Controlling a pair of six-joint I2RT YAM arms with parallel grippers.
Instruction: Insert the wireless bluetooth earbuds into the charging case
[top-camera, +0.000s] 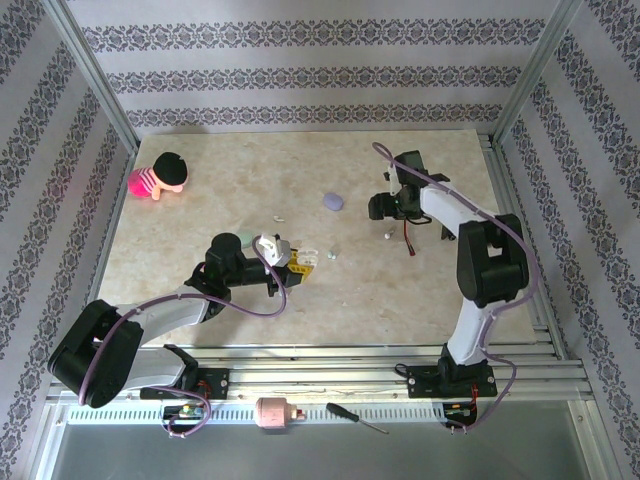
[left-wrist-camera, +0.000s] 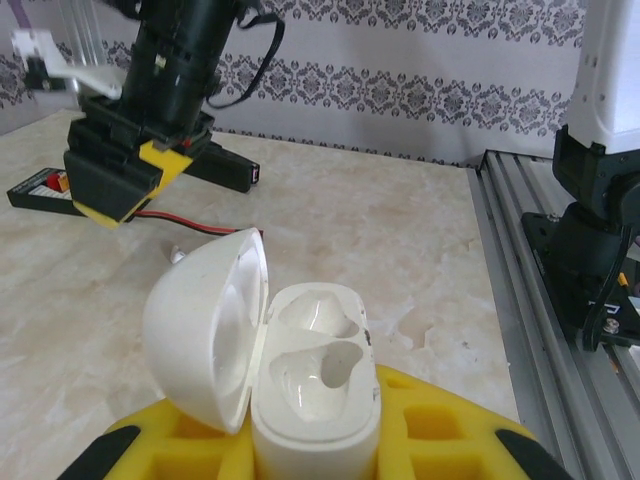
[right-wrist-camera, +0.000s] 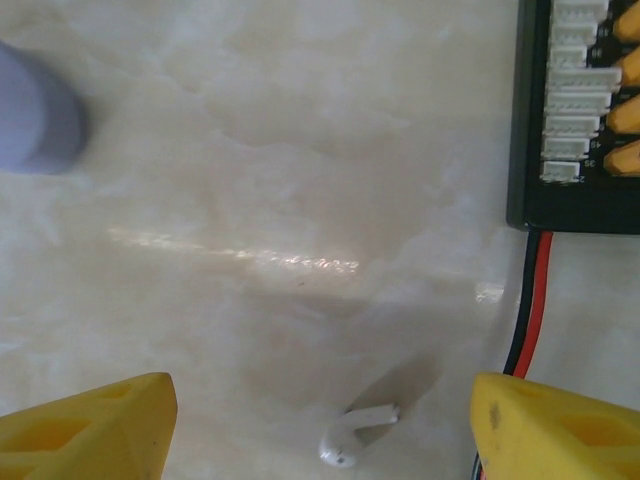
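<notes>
My left gripper (left-wrist-camera: 315, 445) is shut on the white charging case (left-wrist-camera: 318, 400), which stands upright between the yellow fingers (left-wrist-camera: 440, 430). Its lid (left-wrist-camera: 205, 325) is swung open to the left, and both sockets are empty. In the top view that case (top-camera: 268, 245) sits at the table's middle with the left gripper (top-camera: 293, 262) around it. A white earbud (right-wrist-camera: 350, 442) lies on the table between the wide-open jaws of my right gripper (right-wrist-camera: 320, 410), touching neither finger. From above, the right gripper (top-camera: 388, 212) hovers close to that earbud (top-camera: 385, 236). Another tiny bud (top-camera: 333, 252) lies near the case.
A lavender case (top-camera: 332, 201) lies left of the right gripper and shows as a blur (right-wrist-camera: 35, 120) in the right wrist view. A black connector board (right-wrist-camera: 580, 110) with a red and black wire (right-wrist-camera: 525, 320) lies close on the right. A green case (top-camera: 247, 238) and a doll (top-camera: 160, 175) lie to the left.
</notes>
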